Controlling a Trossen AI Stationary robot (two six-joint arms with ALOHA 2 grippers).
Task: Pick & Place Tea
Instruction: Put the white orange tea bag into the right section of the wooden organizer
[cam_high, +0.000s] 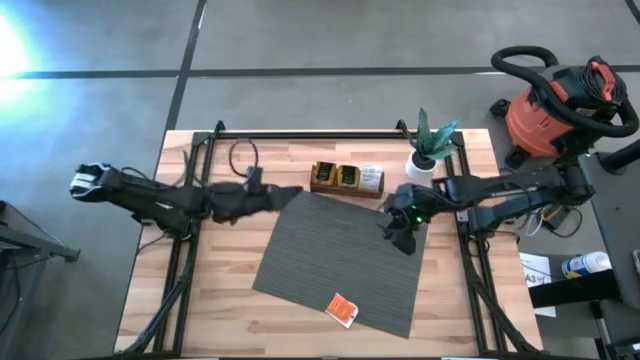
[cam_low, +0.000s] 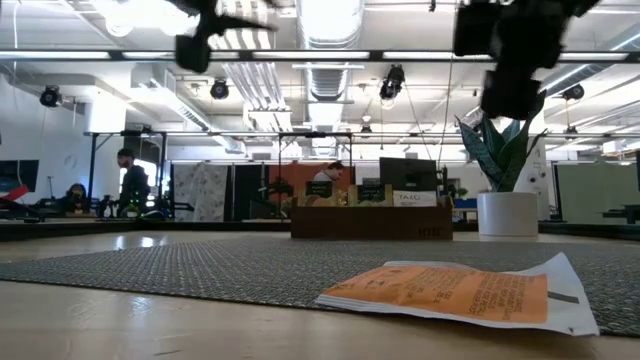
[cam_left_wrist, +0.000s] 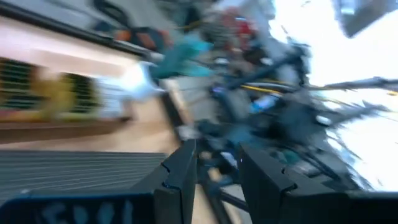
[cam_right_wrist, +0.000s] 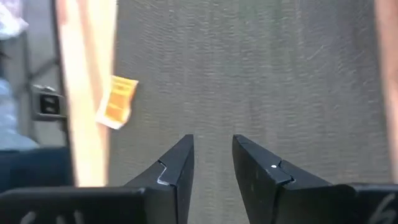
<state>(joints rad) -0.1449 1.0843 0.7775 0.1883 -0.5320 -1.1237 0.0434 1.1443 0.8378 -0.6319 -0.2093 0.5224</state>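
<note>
Both end effectors (cam_high: 293, 196) (cam_high: 398, 233) empty; one sachet (cam_high: 343, 310)

1. One sachet (cam_high: 342, 310), orange with a white edge and small dark print, lies flat on the mat's (cam_high: 340, 255) front edge, turned askew and partly overhanging onto the wood.
2. More tea (cam_high: 346, 177), yellow and green with a white one at the right end, stands in the tray (cam_high: 318, 188) at the table's back.
</note>
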